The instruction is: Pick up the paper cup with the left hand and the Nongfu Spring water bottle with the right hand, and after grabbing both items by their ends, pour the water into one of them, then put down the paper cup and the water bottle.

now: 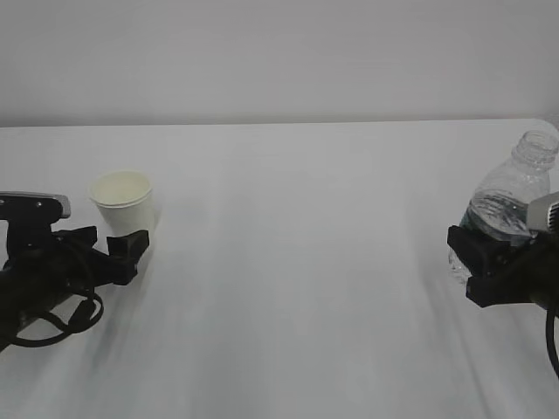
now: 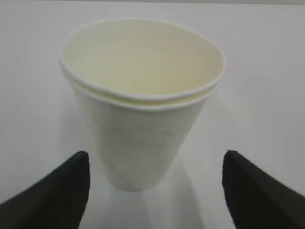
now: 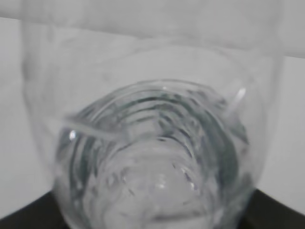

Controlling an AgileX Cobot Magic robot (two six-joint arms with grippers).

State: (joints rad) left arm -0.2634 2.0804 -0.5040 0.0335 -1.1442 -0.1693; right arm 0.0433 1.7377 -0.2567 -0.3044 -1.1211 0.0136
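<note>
**Cup Waits Ungrasped as Bottle Is Held at Right**

Cup and bottle are seen well apart on the white table [image 1: 288, 262]. At the far left, the paper cup [image 1: 122, 199] stands upright on the surface, and the left hand [image 1: 127, 247] is positioned just near of it with its fingers [image 2: 57, 191] spread wide on either side, touching nothing. At the right edge, the Nongfu Spring water bottle [image 1: 511, 196] is gripped around its lower body by the right hand [image 1: 479, 262]; the capless neck is tilted slightly, and water [image 3: 157, 162] is visible inside through the clear ribbed wall. Whether the bottle is lifted off the table cannot be told. The task is judged to be at an early stage: the bottle is secured, while the cup is yet to be grasped, and pouring and setting down remain.
</note>
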